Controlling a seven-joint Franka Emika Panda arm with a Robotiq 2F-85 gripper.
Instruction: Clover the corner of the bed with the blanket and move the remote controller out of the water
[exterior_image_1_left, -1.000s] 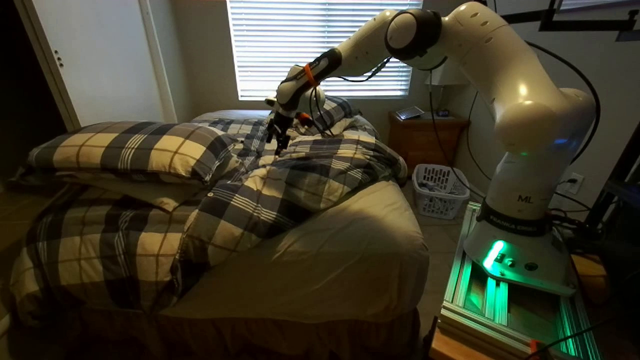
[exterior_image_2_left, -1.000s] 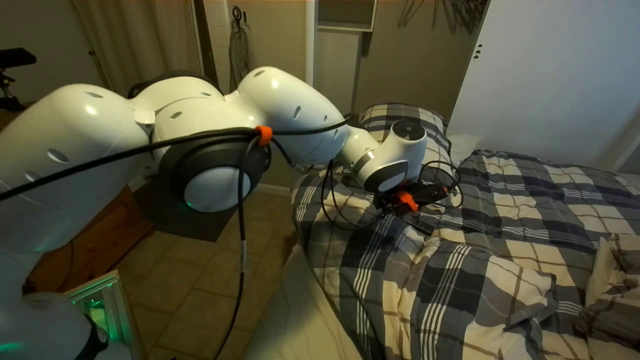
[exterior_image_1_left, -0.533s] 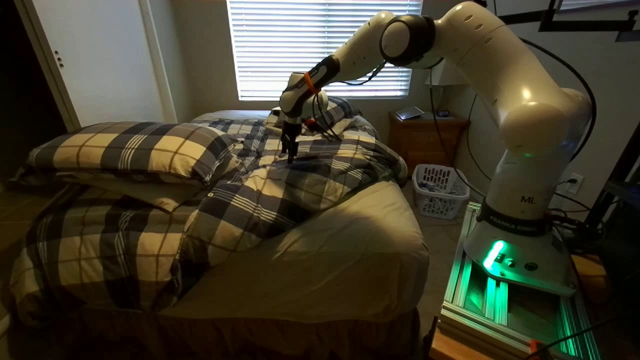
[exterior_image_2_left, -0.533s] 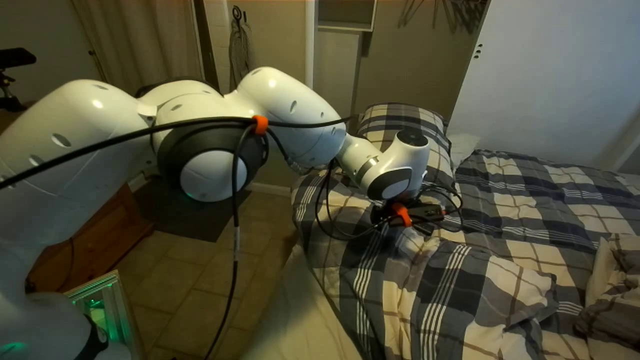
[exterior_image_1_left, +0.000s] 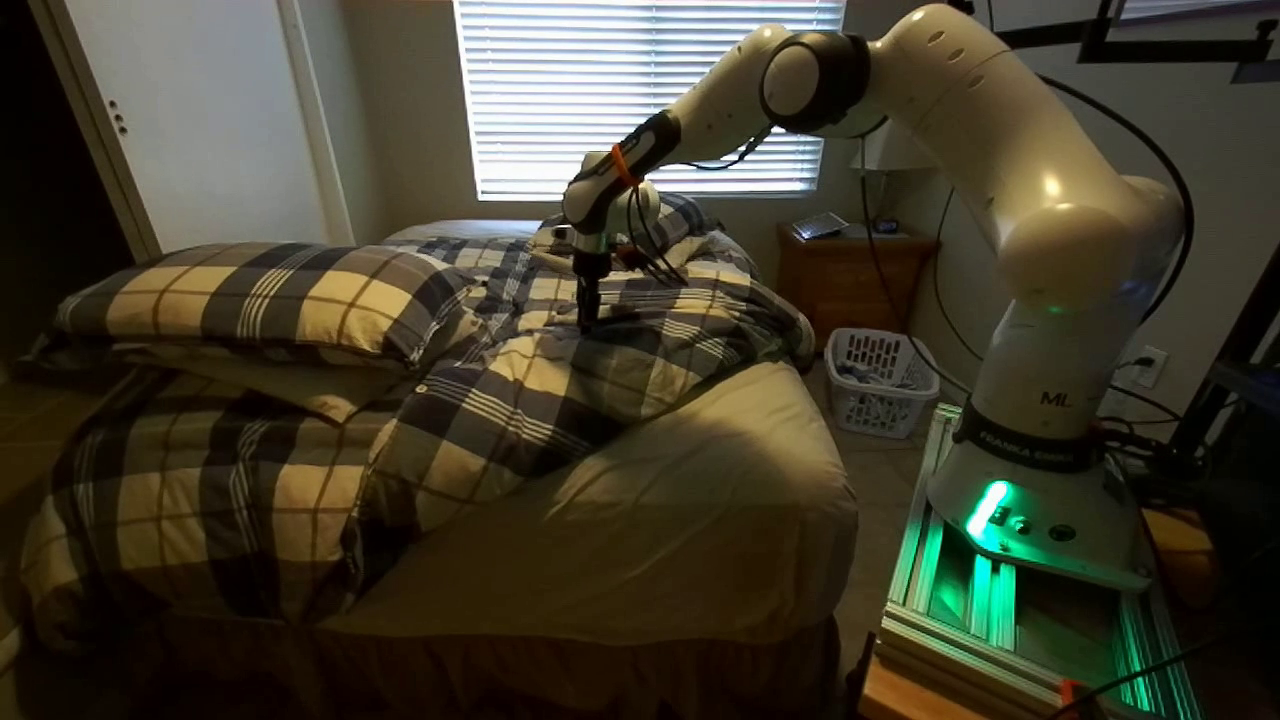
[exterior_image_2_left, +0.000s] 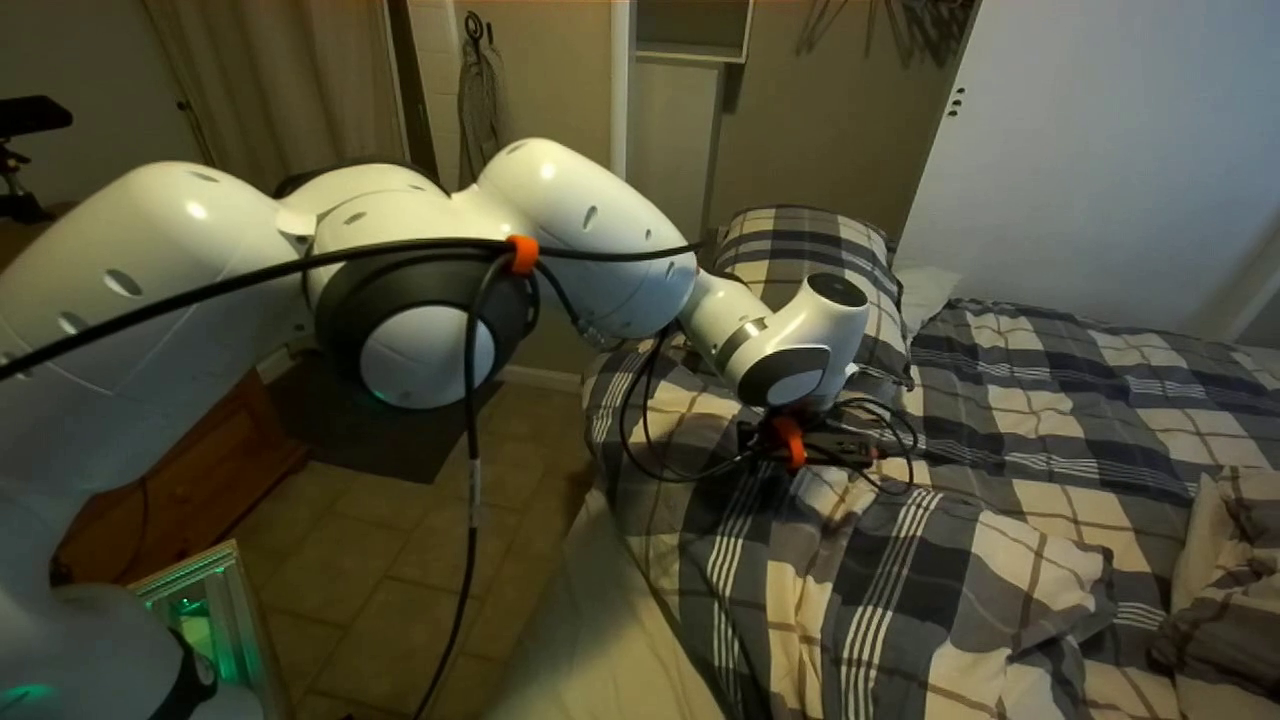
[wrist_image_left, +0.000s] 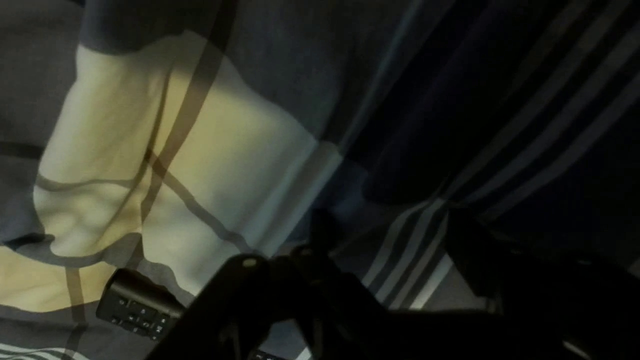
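Observation:
The plaid blanket (exterior_image_1_left: 640, 350) lies bunched across the bed in both exterior views. Its diagonal edge leaves the beige corner of the bed (exterior_image_1_left: 780, 510) bare. My gripper (exterior_image_1_left: 588, 322) points down with its tips at the blanket's surface. In the wrist view the gripper (wrist_image_left: 387, 217) is open, its dark fingers apart on either side of a striped part of the blanket (wrist_image_left: 415, 255). On the blanket, left of the gripper, lies the black remote controller (wrist_image_left: 142, 305), partly covered by the left finger. The water is out of view.
A plaid pillow (exterior_image_1_left: 270, 300) rests on the bed to the left of the gripper. Beyond the bed stand a wooden nightstand (exterior_image_1_left: 850, 280) and a white laundry basket (exterior_image_1_left: 880, 385). Loose black cables (exterior_image_2_left: 660, 460) hang from the arm near the blanket.
My gripper has come down onto the blanket and swung more upright, drifting toward the robot's base. Its fingers have drawn closer together. The blanket looks about the same.

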